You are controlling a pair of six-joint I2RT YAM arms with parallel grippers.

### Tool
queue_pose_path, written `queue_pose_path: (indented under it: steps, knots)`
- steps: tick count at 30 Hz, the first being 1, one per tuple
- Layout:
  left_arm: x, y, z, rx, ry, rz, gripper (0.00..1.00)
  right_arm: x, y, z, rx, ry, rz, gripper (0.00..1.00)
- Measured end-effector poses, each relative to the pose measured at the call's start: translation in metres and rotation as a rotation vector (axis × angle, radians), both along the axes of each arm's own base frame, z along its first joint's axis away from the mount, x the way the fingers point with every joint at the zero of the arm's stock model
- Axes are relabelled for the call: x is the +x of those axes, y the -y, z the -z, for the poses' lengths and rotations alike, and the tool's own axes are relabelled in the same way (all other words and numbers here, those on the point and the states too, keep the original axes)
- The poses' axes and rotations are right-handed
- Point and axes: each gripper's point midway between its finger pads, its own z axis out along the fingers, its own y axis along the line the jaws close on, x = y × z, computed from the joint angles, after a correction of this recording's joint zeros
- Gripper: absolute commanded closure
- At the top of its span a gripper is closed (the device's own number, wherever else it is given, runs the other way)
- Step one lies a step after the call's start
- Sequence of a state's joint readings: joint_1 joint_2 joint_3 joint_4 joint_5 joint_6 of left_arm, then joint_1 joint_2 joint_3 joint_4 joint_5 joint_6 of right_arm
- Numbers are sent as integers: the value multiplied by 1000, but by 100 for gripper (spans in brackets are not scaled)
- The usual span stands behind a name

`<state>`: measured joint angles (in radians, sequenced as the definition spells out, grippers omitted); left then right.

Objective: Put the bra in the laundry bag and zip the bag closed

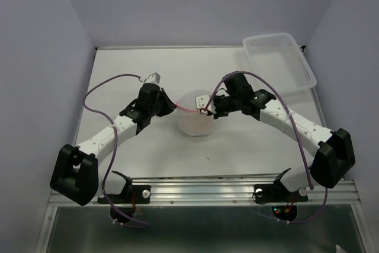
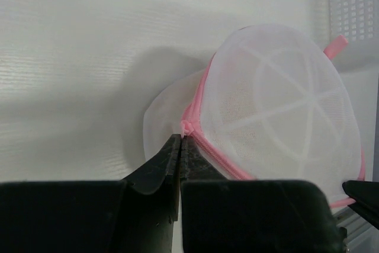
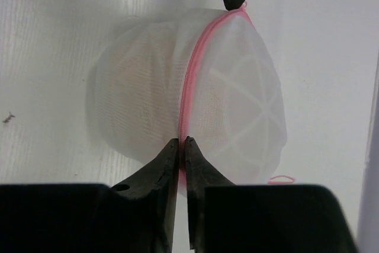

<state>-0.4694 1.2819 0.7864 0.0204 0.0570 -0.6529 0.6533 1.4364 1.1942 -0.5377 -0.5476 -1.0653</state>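
Your L gripper (image 2: 179, 141) sits at the bag's (image 2: 278, 117) left side, fingers pressed together on the pink zip rim (image 2: 200, 93), right by the slider (image 2: 187, 126). Your R gripper (image 3: 182, 143) is on the opposite side of the bag, fingers also closed, pinching the same rim. The bag lies on the table (image 1: 177, 63) btwn both grippers. The zip looks shut along the stretch you can see. The bra (image 3: 148, 78) shows only as a faint tan tint thru the mesh, inside the bag. The basket (image 1: 278, 60) is well apart from the bag, on the R arm's side.
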Motion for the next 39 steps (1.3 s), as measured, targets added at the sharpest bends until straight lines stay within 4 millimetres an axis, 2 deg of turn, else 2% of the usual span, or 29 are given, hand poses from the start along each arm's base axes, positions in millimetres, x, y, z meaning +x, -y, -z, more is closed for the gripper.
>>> queue_pose_path:
  steps: [1, 2, 3, 4, 6, 10, 14, 18, 21, 23, 29, 35, 39]
  knots:
    - [0, 0, 0, -1, -2, 3, 100, 1, 1, 3, -4, -1, 14, 55]
    - [0, 0, -1, 0, 1, 3, 100, 3, 2, 5, -5, -9, 39, 45]
    - [0, -1, -2, 1, 5, 0, 100, 5, 3, 7, -6, -15, 59, 25]
    - [0, -2, -3, 3, 8, -5, 100, 6, 4, 8, -6, -23, 76, 24]
    - [-2, -4, -9, 1, 20, -12, 100, 10, 3, 6, 15, -43, 127, 15]
    - [-8, -3, -23, -10, 49, -31, 100, 14, -7, -11, 107, -71, 184, 10]
    - [-23, 15, -32, -10, 38, -17, 100, -2, -17, -37, 205, -54, 157, 11]
    - [-30, 33, -54, -28, 52, -8, 100, -17, -37, -56, 278, -52, 118, 16]
    - [-26, 38, -72, -57, 75, -34, 100, -14, -48, -49, 292, -97, 165, 17]
    - [-24, 37, -75, -64, 75, -52, 100, -10, -53, -43, 290, -116, 195, 18]
    - [-23, 37, -65, -56, 38, -73, 100, 0, -57, -23, 284, -147, 292, 22]
    - [-27, 41, -64, -58, 36, -56, 100, 16, -60, -24, 310, -105, 343, 28]
    - [-29, 40, -66, -60, 41, -51, 100, 24, -65, -2, 272, -121, 358, 34]
